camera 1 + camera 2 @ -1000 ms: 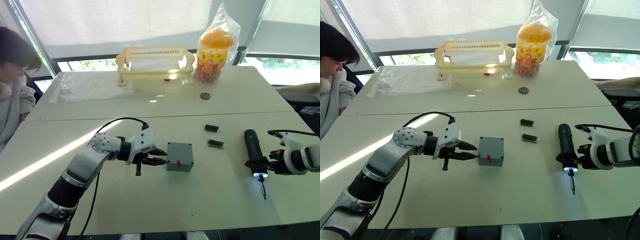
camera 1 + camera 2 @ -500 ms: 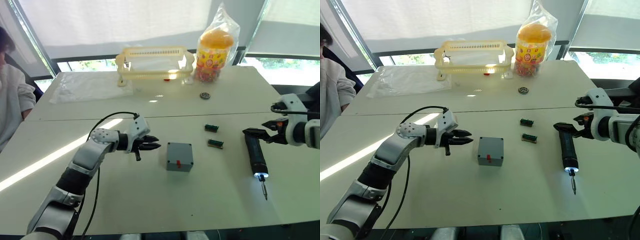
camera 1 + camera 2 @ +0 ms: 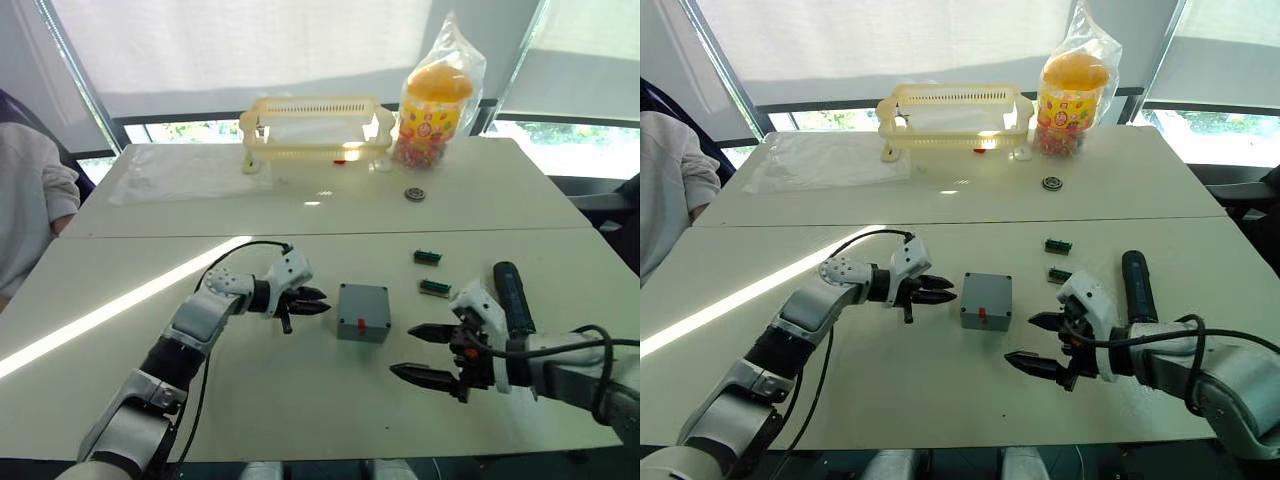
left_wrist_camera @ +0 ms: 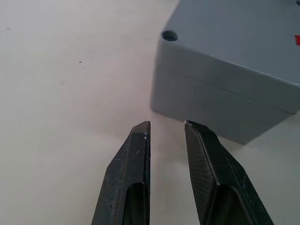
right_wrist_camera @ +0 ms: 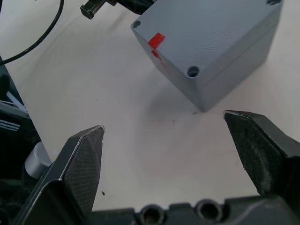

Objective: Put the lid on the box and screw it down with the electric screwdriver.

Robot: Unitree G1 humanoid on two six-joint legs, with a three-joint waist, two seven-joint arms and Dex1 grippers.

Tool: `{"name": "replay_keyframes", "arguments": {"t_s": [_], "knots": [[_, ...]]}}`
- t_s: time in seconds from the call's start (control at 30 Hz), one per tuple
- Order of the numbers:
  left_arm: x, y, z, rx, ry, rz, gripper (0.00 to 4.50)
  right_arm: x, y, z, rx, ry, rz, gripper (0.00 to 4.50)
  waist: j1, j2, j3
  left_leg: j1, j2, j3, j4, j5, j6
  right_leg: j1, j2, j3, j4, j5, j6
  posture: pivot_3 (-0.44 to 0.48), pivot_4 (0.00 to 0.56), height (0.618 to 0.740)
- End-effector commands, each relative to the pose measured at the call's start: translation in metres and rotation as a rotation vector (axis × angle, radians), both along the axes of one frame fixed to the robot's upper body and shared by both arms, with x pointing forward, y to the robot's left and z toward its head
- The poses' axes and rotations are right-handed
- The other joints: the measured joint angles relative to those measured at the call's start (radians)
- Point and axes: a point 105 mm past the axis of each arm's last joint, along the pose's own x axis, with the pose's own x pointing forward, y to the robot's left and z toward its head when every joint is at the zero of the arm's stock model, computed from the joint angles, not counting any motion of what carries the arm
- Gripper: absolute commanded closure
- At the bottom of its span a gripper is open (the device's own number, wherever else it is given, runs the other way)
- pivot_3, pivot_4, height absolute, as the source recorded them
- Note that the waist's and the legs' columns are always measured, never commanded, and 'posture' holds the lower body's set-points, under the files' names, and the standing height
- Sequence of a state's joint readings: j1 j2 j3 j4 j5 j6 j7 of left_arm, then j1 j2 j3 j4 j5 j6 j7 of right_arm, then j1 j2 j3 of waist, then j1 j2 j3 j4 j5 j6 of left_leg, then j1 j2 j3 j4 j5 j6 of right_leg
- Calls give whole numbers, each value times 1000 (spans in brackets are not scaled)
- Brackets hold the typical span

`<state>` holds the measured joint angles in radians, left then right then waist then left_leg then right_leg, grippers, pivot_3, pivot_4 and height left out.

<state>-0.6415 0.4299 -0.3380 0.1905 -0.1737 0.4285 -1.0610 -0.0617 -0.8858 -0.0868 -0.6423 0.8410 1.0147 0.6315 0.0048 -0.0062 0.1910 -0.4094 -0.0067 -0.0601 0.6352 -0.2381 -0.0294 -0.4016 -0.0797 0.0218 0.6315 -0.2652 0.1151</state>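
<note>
You're looking at a white table (image 3: 300, 400) carrying the grey box (image 3: 362, 312) with its lid on, the electric screwdriver (image 3: 510, 290) lying to its right, two small green parts (image 3: 428, 272), a yellow basket (image 3: 315, 125), a snack bag (image 3: 432, 95) and a clear plastic sheet (image 3: 180, 172).

Bare counter (image 3: 300, 390) lies between the left gripper (image 3: 318, 303) and the box (image 3: 362, 313), a narrow gap just ahead of its nearly closed fingers (image 4: 133, 159). The right gripper (image 3: 422, 352) has its fingers spread wide, the box near their tips with open counter between. Behind that gripper lies the electric screwdriver (image 3: 512, 290), and 2 small green parts (image 3: 429, 272) sit just beyond the box.
</note>
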Motion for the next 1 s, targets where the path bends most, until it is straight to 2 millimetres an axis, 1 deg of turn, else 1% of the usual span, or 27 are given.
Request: {"name": "replay_keyframes", "arguments": {"t_s": [0.03,0.13,0.23,0.37,0.47,0.63,0.7,0.77,0.9,1.0], "knots": [[-1,-7,7,20,-44,-38,3375,7,10,-3,4,-48,8,56,-1,0,0,0,0,0,0,0,0,0,0,0,0,0,0,0,150,740],[0,-10,1,44,-48,-43,3375,16,15,-14,-1,-46,-11,56,0,0,0,0,0,0,0,0,0,0,0,0,0,0,0,0,150,740],[2,-12,-5,66,-57,-48,3375,18,20,-20,-5,-45,1,56,0,0,0,0,0,0,0,0,0,0,0,0,0,0,0,0,150,740],[7,-17,-7,66,-68,-44,3375,11,39,-16,57,-32,62,56,2,-1,-1,0,0,0,0,0,0,0,0,0,1,0,0,0,150,740],[14,-21,-6,66,-98,-31,3375,-2,53,-13,106,2,118,56,1,-1,-1,1,0,-1,0,0,0,1,0,0,1,0,0,0,150,740],[24,-26,-7,70,-141,3,3375,-13,61,-13,145,45,134,56,7,-1,-1,1,0,-1,1,0,0,1,0,-1,1,0,1,0,150,740],[27,-26,-8,73,-154,17,3375,-14,61,-14,143,50,125,56,9,-1,-1,1,0,-2,3,0,0,3,0,-2,1,1,1,0,150,740],[29,-20,-8,77,-156,31,3375,-10,50,-13,120,32,85,56,8,-1,-1,1,-1,-2,4,0,0,4,0,-2,1,1,1,0,150,740],[29,3,-6,98,-154,65,3375,0,26,0,99,-12,17,56,2,-1,-1,1,-1,-2,6,0,0,4,0,-1,1,1,1,0,150,740],[27,20,-3,113,-149,90,3375,-1,15,8,88,-28,11,56,-11,-1,-1,1,1,-2,6,0,0,4,1,-2,1,1,1,0,150,740]]}}
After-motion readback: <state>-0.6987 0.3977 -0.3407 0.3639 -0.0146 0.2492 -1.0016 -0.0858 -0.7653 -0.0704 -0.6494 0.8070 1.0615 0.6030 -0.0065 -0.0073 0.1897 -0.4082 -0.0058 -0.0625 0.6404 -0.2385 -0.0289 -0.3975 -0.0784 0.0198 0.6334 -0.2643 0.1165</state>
